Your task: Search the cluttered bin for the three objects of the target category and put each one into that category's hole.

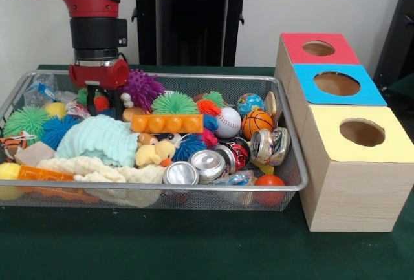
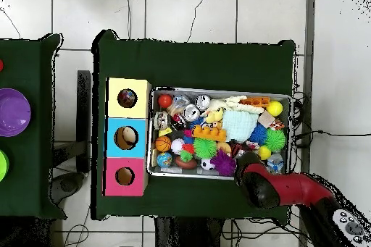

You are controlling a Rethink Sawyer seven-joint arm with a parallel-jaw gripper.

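Note:
The wire mesh bin [image 1: 289, 139] is packed with toys and also shows in the overhead view [image 2: 221, 90]. A wrinkly whitish bundle with blue patches [image 1: 40, 91] lies at its back left corner. Another with red patches [image 1: 76, 109] lies just left of my gripper. My gripper [image 1: 103, 104] is lowered into the bin's back left part, beside a purple spiky ball [image 1: 142, 88]. It is open, with a small orange-red thing between its fingers. The yellow-topped box's hole [image 1: 361, 132] is at the right, nearest the camera, and also shows from overhead [image 2: 127, 98].
Blue-topped [image 1: 336, 84] and red-topped [image 1: 318, 48] boxes stand behind the yellow one. The bin also holds silver cans [image 1: 180, 174], spiky balls, a mint knitted cloth [image 1: 100, 139], a baseball and a small basketball [image 1: 257, 123]. In the overhead view the arm [image 2: 290, 188] covers the bin's lower right corner.

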